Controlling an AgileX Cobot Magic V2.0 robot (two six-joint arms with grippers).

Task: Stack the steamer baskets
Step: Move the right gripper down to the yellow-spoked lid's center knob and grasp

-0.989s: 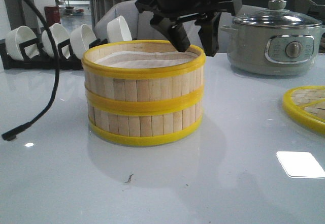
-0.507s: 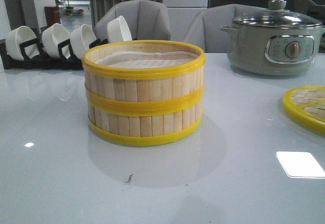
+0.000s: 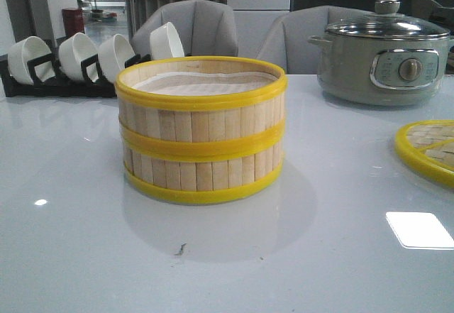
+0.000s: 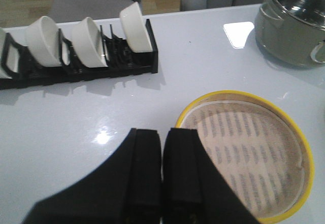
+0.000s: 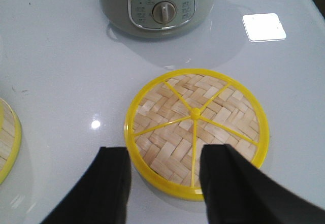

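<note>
Two steamer baskets stand stacked mid-table, the upper basket (image 3: 202, 103) squarely on the lower basket (image 3: 202, 174). Both have light slat walls and yellow rims. White paper liner (image 4: 249, 153) shows inside the top one. My left gripper (image 4: 163, 132) hovers shut and empty above the table, beside the stack's rim (image 4: 188, 115). My right gripper (image 5: 165, 155) is open and empty, above the near edge of the flat woven lid (image 5: 197, 112). Neither gripper appears in the front view.
A grey electric pot (image 3: 386, 61) with a glass lid stands at the back right. A black rack of white bowls (image 3: 85, 61) lines the back left. The woven lid (image 3: 429, 150) lies at the right edge. Chairs stand behind the table.
One second ago an open black gripper and a cable hung over the stack's far rim in the front view. Both have left that view. The stack has not moved.
</note>
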